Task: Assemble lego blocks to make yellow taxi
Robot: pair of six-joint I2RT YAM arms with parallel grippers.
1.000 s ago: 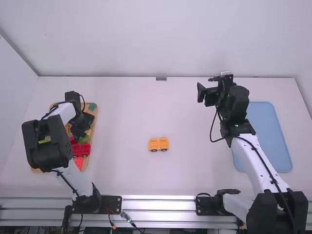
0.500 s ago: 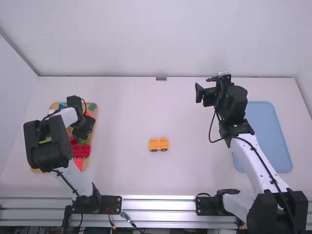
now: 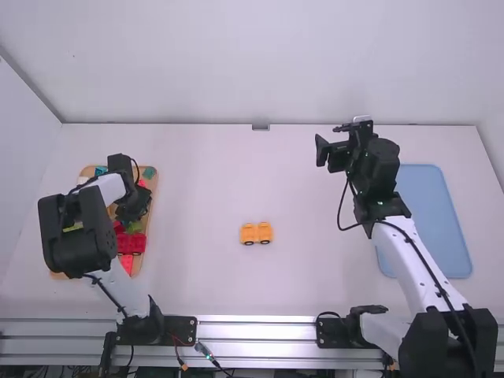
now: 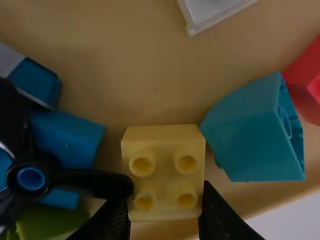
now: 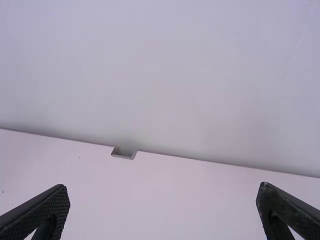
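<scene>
My left gripper (image 3: 134,206) is low over the wooden tray of bricks at the far left. In the left wrist view, the left gripper (image 4: 164,220) has its fingers against both sides of a yellow two-by-two brick (image 4: 164,172), shut on it, studs facing the camera. Two orange wheeled pieces (image 3: 257,233) stand side by side at mid-table. My right gripper (image 3: 334,151) is held up over the right part of the table, and in the right wrist view the right gripper (image 5: 162,207) is open, its fingers wide apart with nothing between them.
Beside the yellow brick lie a teal brick (image 4: 252,131), blue bricks (image 4: 67,145), a green piece (image 4: 47,222) and a red one (image 4: 306,80). The wooden tray (image 3: 153,193) also holds a red wheeled piece (image 3: 131,242). A blue tray (image 3: 435,213) lies at the right.
Over the wooden tray, the left gripper has come down slightly, uncovering blue and red bricks. The right arm has moved very slightly left.
</scene>
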